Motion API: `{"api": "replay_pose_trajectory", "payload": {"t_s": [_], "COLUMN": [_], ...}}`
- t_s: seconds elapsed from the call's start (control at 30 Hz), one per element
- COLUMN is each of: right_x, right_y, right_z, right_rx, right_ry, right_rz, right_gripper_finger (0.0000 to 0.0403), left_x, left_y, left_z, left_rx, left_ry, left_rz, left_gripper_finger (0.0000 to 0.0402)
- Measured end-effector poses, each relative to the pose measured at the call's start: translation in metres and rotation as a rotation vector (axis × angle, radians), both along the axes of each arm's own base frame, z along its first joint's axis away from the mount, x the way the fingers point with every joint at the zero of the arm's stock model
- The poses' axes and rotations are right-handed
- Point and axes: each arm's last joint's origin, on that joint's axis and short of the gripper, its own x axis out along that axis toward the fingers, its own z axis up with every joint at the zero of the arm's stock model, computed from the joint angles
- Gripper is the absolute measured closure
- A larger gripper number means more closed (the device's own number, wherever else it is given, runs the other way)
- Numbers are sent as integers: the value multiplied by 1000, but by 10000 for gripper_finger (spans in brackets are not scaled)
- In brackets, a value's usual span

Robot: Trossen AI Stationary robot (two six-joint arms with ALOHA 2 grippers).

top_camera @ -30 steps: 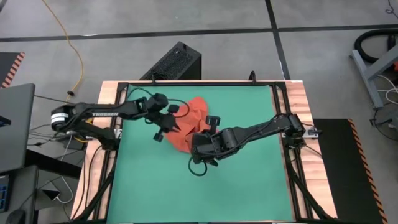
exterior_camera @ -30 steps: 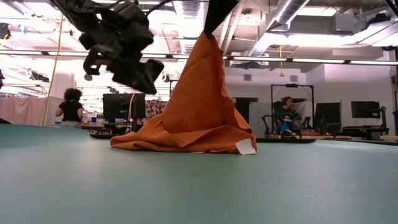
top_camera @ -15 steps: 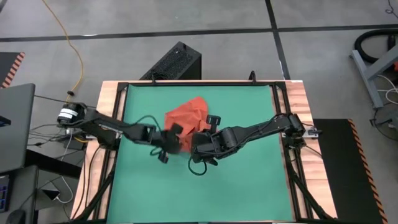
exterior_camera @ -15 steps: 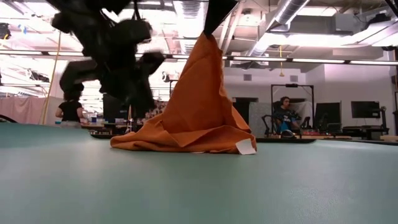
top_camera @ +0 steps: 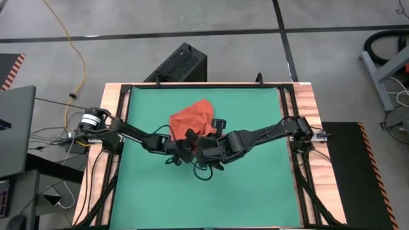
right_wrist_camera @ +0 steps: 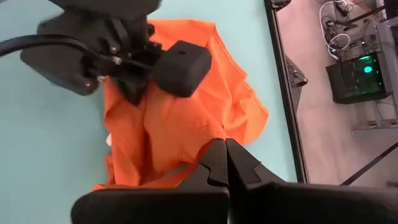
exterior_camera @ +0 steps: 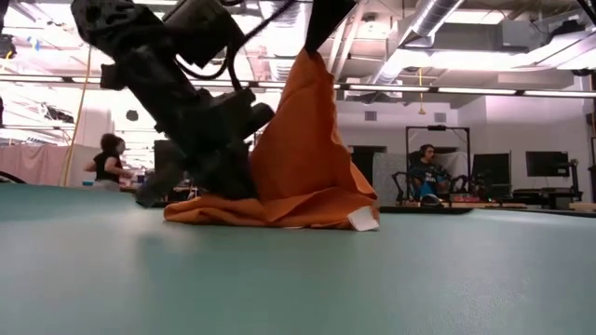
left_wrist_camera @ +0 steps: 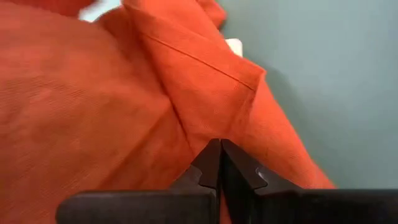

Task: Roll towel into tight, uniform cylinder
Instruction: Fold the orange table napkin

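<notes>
The orange-red towel (top_camera: 190, 117) stands as a tall cone (exterior_camera: 303, 140) in the middle of the green mat (top_camera: 255, 185). Its lower folds lie spread on the mat, and its small white tag (exterior_camera: 363, 220) sits at the bottom edge. My right gripper (right_wrist_camera: 222, 146) is above the towel, shut on its peak. My left gripper (left_wrist_camera: 219, 149) reaches in from the table's left, low at the cone's side (exterior_camera: 244, 163), and is shut on the cloth there. My left gripper pinches a fold of the towel's lower part (left_wrist_camera: 214, 132) between its two fingers, slanting down from the table's left; creases run into the fingertips. One layer or several, I cannot tell. That part sits just above the mat. My right gripper pinches the towel's uppermost bunch (right_wrist_camera: 211, 132) between its two fingers, slanting down from the table's right. The towel hangs below from this peak (exterior_camera: 312, 58) in a cone, drawn fairly straight. Its bottom folds (exterior_camera: 279, 212) rest on the mat.
Wooden rails and black frame bars (top_camera: 291, 108) border the mat. A black box (top_camera: 182, 64) sits beyond the far edge and a laptop (top_camera: 16, 128) off the left side. People (exterior_camera: 107, 163) are in the room behind. Bare mat lies near and right of the towel.
My left gripper has swung from the towel's far left side toward the near edge and the right, sinking and rolling as it went. It has come against the cone's lower side and shut on the cloth. My right gripper and the towel's peak have kept still.
</notes>
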Motion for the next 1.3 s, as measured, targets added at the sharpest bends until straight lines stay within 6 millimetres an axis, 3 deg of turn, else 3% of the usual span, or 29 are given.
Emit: {"api": "replay_pose_trajectory", "payload": {"t_s": [0.13,0.27,0.43,0.6,0.7,0.9,1.17,1.3], "right_x": [-1,-1,-1,-1,-1,-1,-1,0], "right_y": [1,1,-1,-1,-1,-1,1,1], "right_z": [0,0,0,0,0,0,0,0], "right_rx": [-4,-4,-6,-6,-6,-5,20,27], "right_ry": [9,9,8,9,10,9,9,1], "right_rz": [3,3,-3,-3,-3,-3,10,1], "right_gripper_finger": [400,400,400,400,400,400,400,400], "left_x": [-12,-25,-47,-84,-102,-97,-92,-87], "left_y": [-15,-29,-52,-69,-78,-94,-91,-93], "left_z": [9,23,50,77,84,72,45,37], "left_rx": [-58,-245,-401,-339,-330,-315,-52,-26], "left_ry": [202,322,277,139,46,-126,60,112], "left_rz": [67,139,225,377,339,39,-129,-193], "left_gripper_finger": [401,401,401,401,401,398,336,296]}}
